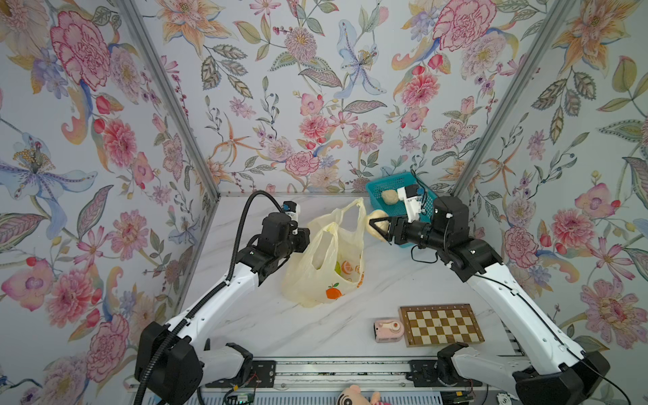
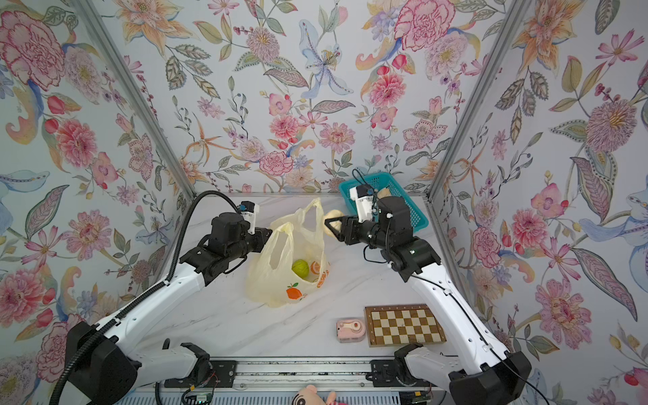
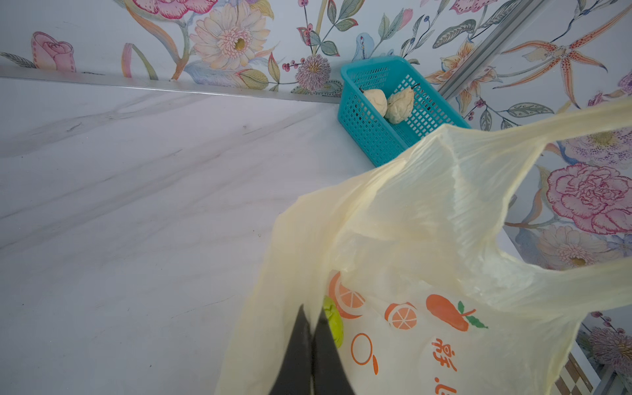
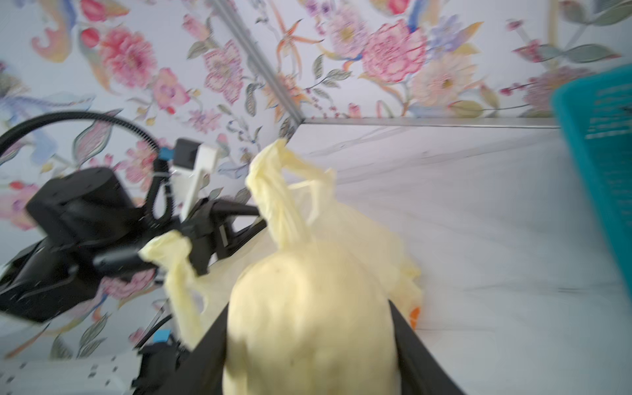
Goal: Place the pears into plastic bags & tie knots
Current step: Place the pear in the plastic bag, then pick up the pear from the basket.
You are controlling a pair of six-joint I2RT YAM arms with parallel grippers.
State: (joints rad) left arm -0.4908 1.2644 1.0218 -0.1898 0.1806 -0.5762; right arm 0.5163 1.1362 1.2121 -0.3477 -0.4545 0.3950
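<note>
The pale-yellow plastic bag (image 1: 326,277) (image 2: 280,280) stands in the middle of the table with its mouth held up. My left gripper (image 3: 313,313) (image 2: 269,233) is shut on the left side of the bag's rim. A yellow-green pear (image 2: 300,268) (image 3: 333,325) lies inside the bag. My right gripper (image 1: 380,228) (image 4: 307,306) is shut on a cream pear (image 1: 377,217) (image 4: 307,325) and holds it in the air, just right of the bag's far handle (image 1: 354,217). Two more cream pears (image 3: 374,101) (image 3: 400,104) lie in the teal basket (image 3: 369,136).
The teal basket (image 1: 385,184) sits in the back right corner, close behind my right wrist. A chessboard (image 1: 441,324) and a pink toy camera (image 1: 387,329) lie at the front right. A plush toy (image 1: 354,396) pokes over the front rail. Floral walls enclose three sides.
</note>
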